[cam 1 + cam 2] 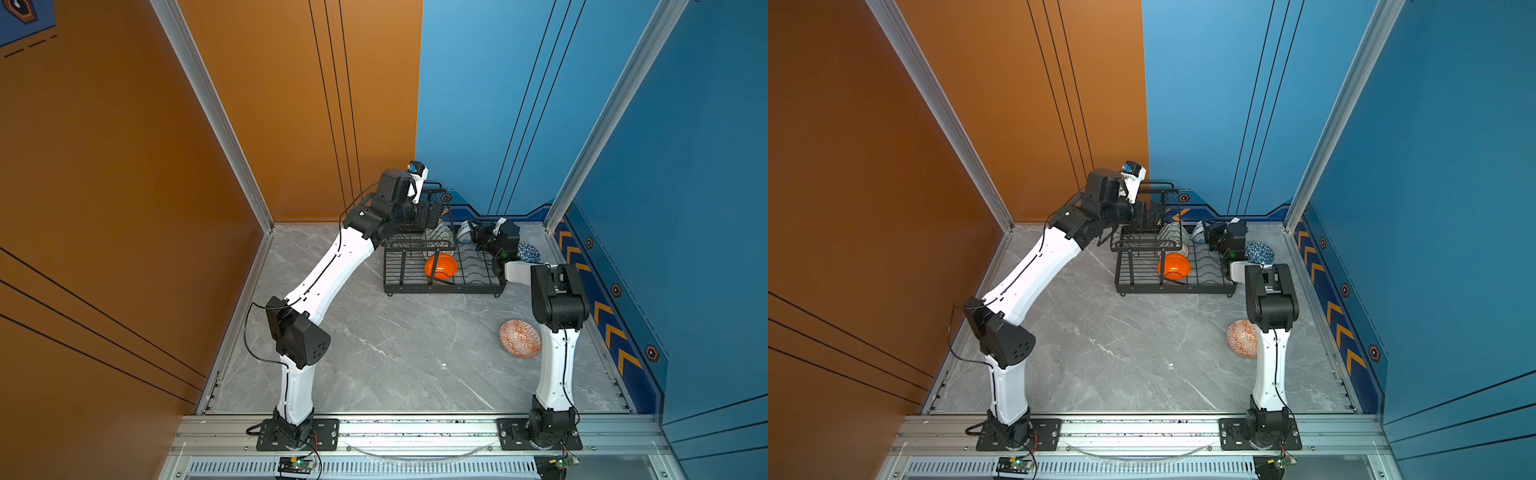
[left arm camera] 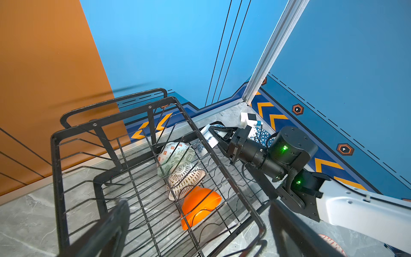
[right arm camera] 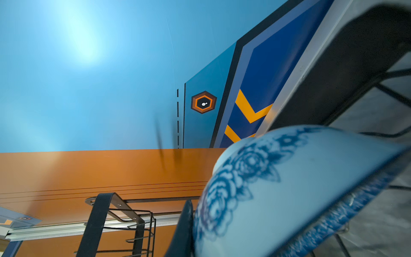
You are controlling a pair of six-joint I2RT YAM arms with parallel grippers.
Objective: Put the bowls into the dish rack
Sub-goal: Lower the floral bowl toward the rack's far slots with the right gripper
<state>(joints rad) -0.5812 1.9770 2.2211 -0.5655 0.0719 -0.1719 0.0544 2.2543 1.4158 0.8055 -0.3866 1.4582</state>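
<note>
Two arms at rack (image 1: 444,287): left gripper (image 2: 198,202) apart, right gripper (image 2: 214,135) tight on floral bowl (image 3: 289,189).

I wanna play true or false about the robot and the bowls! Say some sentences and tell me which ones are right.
1. The right hand is shut on the blue-flower bowl. True.
2. The plain orange bowl is outside the dish rack. False: the plain orange bowl sits in the dish rack's bottom tray.
3. The left hand is open and holds nothing. True.
4. The orange-red patterned bowl is in the rack's top basket. False: the orange-red patterned bowl lies on the table, not in the rack.
</note>
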